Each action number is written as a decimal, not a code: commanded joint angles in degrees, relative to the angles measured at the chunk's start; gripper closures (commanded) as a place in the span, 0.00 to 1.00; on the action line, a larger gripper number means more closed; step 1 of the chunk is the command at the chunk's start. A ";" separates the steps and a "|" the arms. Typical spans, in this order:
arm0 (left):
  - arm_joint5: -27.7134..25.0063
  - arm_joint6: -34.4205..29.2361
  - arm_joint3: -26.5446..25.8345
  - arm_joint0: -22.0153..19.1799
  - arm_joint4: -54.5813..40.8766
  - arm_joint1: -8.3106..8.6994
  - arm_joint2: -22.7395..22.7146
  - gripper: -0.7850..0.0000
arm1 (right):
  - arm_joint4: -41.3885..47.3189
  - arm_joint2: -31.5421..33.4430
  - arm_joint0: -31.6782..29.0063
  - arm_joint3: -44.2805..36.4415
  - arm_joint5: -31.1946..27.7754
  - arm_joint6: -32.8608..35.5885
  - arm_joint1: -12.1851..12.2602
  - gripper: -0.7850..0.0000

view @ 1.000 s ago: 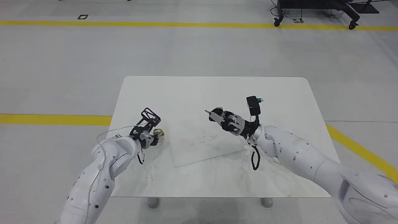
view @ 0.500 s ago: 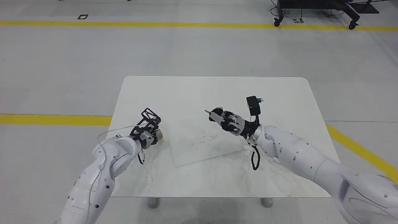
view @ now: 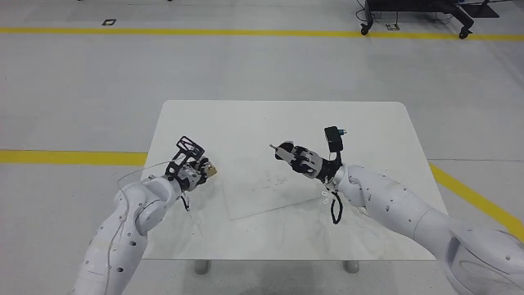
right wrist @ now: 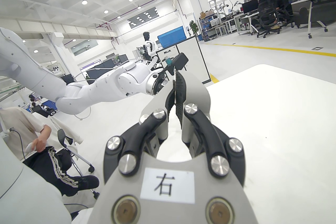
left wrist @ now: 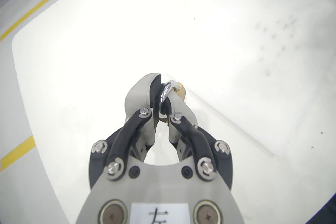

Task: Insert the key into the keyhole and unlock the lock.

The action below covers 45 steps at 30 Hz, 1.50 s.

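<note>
From the top, the white table point(view: 246, 119) has a thin clear sheet point(view: 270, 198) lying on its middle. The left gripper point(view: 204, 170) is over the left part of the table, by the sheet's corner. It is clamped on a small gold lock point(view: 210, 171). The right gripper point(view: 281, 151) is over the middle of the table, above the far edge of the sheet. It pinches the key point(view: 273, 147), and the thin tip pokes out past the fingers. The key and the lock are well apart, with bare table between them. The key is not in the keyhole.

From the left wrist, the left gripper point(left wrist: 164, 89) has both fingers squeezed tight on the lock's silver loop point(left wrist: 164, 94). The gold body of the lock point(left wrist: 181, 90) sticks out to one side of the fingertips. The edge of the sheet runs off along the table behind it. It is hard to tell if the lock touches the table.

From the right wrist, the right gripper point(right wrist: 175, 84) has its black pads pressed flat together. A thin bit of metal, the key point(right wrist: 174, 75), shows at the tips, seen edge-on. Farther off, the left arm point(right wrist: 105, 88) reaches across above the table.
</note>
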 commanded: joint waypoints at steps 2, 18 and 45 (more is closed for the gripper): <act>-4.69 -17.96 8.68 -6.68 -42.60 -0.20 0.02 1.00 | 2.39 1.54 -0.54 -1.24 2.63 3.37 -0.47 1.00; 5.21 -43.59 28.16 -22.13 -81.98 -2.47 6.26 1.00 | 6.86 4.98 -2.11 -2.70 8.11 7.97 -1.99 1.00; 36.76 -36.20 43.30 -36.68 -96.62 -9.89 20.59 1.00 | -8.49 23.35 -16.69 -20.85 31.07 6.21 6.22 1.00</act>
